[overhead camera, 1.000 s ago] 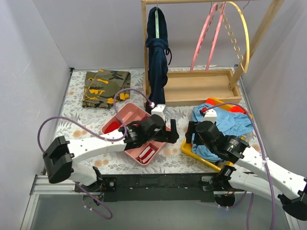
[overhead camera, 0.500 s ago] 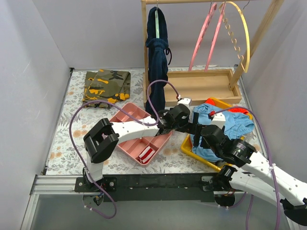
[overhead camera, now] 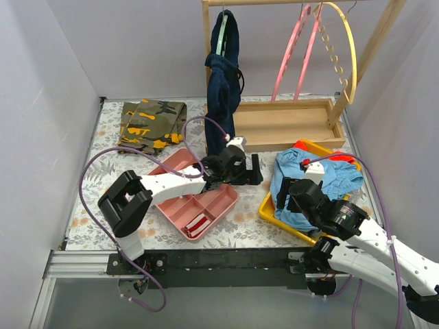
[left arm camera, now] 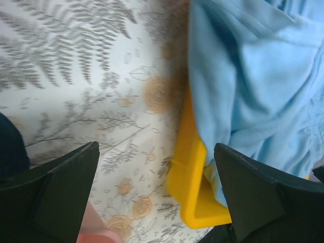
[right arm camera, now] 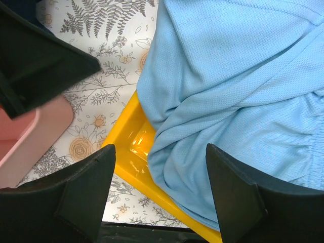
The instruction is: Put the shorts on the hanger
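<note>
The light blue shorts [overhead camera: 317, 179] lie crumpled in a yellow tray [overhead camera: 269, 211] at the right front. They also show in the left wrist view [left arm camera: 243, 76] and the right wrist view [right arm camera: 228, 86]. The yellow hanger [overhead camera: 351, 51] hangs on the wooden rack at the back right. My left gripper [overhead camera: 254, 169] is open and empty over the table, just left of the tray. My right gripper [overhead camera: 283, 197] is open and empty, above the tray's near left corner and the edge of the shorts [right arm camera: 159, 197].
Pink hangers [overhead camera: 296, 48] hang beside the yellow one. A dark navy garment [overhead camera: 223, 75] hangs at the rack's left post. A pink divided tray [overhead camera: 199, 205] lies under the left arm. A camouflage garment [overhead camera: 151, 123] lies at the back left. Orange-red fabric [overhead camera: 341, 156] peeks from behind the shorts.
My left gripper swung right toward the shorts, then drew back left a little. My right gripper shifted slightly over the tray. The navy garment swayed and the pink tray slid a little.
</note>
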Tool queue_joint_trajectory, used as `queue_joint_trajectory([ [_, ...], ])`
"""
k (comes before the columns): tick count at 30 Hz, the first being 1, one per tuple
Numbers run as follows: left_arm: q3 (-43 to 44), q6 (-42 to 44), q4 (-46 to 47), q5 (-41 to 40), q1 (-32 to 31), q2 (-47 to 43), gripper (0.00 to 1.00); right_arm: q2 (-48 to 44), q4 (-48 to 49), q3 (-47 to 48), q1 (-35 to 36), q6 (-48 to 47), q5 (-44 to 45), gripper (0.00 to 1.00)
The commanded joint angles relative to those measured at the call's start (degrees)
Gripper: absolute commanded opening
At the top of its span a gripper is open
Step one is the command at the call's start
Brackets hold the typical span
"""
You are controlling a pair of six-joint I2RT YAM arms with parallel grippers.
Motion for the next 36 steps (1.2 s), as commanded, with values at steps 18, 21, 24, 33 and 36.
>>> queue_joint_trajectory([
  [18, -13.4, -0.1, -14.7, -3.3, -4.4, -19.1, 0.98, 0.7, 3.7, -0.2, 0.3, -0.2, -0.2, 0.80],
  [21, -13.2, -3.2, -15.0, -2.2, -8.5, -18.2, 0.98, -0.2, 3.3, 0.2, 0.3, -0.5, 0.7, 0.79],
  [24, -12.9, -7.4, -16.1, -2.2, -11.5, -17.8, 0.98, -0.8, 2.8, 0.4, 0.3, -0.8, 1.1, 0.80],
  [33, -23.6, -21.6, -21.9, -8.0, -12.0, -24.2, 0.98, -1.1, 3.2, -0.5, 0.3, -1.3, 0.2, 0.80],
  [36, -27.7, -27.8, -24.4, -10.0, -9.9, -28.8, 0.98, -1.0, 3.1, -0.7, 0.3, -1.4, 0.1, 0.80],
])
